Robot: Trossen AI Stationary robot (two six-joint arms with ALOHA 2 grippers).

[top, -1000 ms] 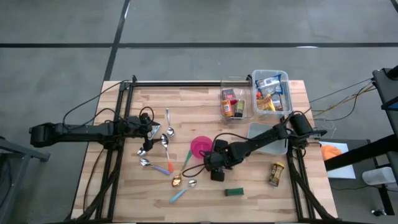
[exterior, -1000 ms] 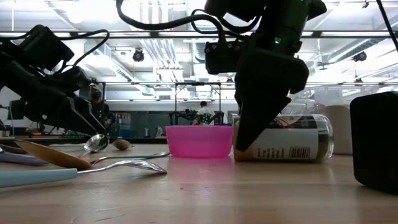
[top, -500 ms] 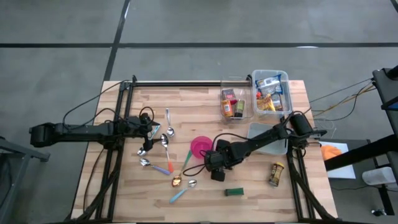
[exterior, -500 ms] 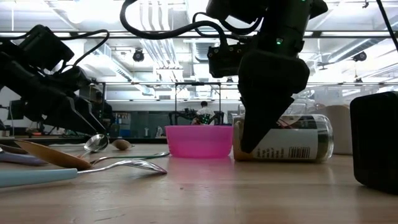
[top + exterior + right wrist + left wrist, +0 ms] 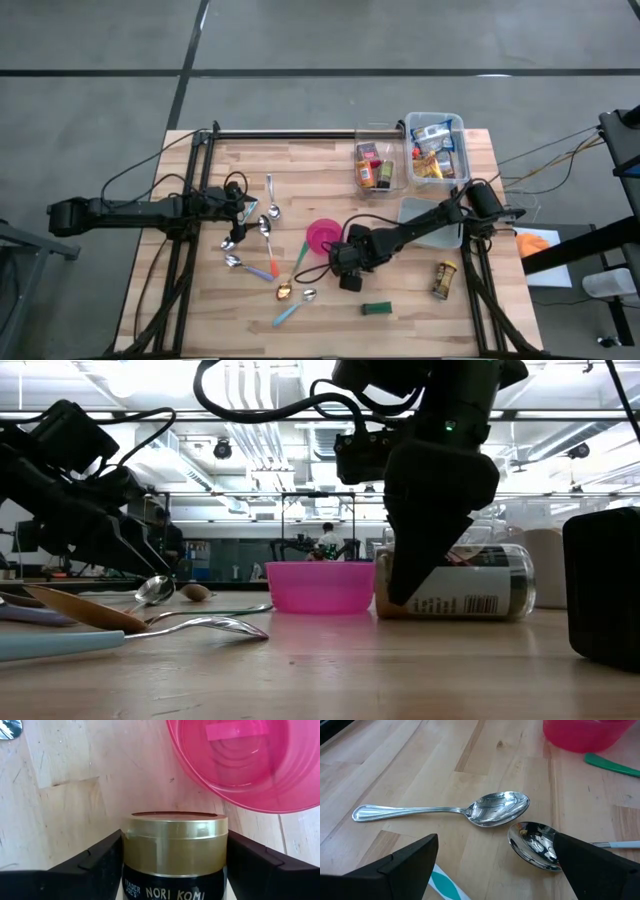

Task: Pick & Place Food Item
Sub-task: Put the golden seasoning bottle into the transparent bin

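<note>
Your right gripper [image 5: 172,865] is down at the table near the middle, and the food item — a jar [image 5: 174,854] with a gold lid, lying on its side, its label reading "NORI KOMI" — sits squarely between the two dark fingers [image 5: 85,870]. The lid end points away from the wrist, toward the pink bowl [image 5: 240,765], which stands just past the fingertips and a little off to one side. The fingers flank the jar closely on both sides, spread about a jar's width; you cannot tell from these views whether they are already pressing on it or only bracketing it. From table height the gripper [image 5: 430,560] shows as a dark wedge coming down in front of the jar [image 5: 470,585], with the bowl [image 5: 320,587] beside it and the jar resting on the wood.

Your left gripper [image 5: 495,865] waits over the left half of the table with its fingers [image 5: 400,867] spread wide and nothing in them. Ahead of those fingertips lie two metal spoons [image 5: 470,811] — one with its long handle running out to the side, the other's bowl [image 5: 535,845] touching or nearly touching it. Beyond the spoons you can see the edge of the pink bowl [image 5: 580,732] and a green handle [image 5: 612,766].
</note>
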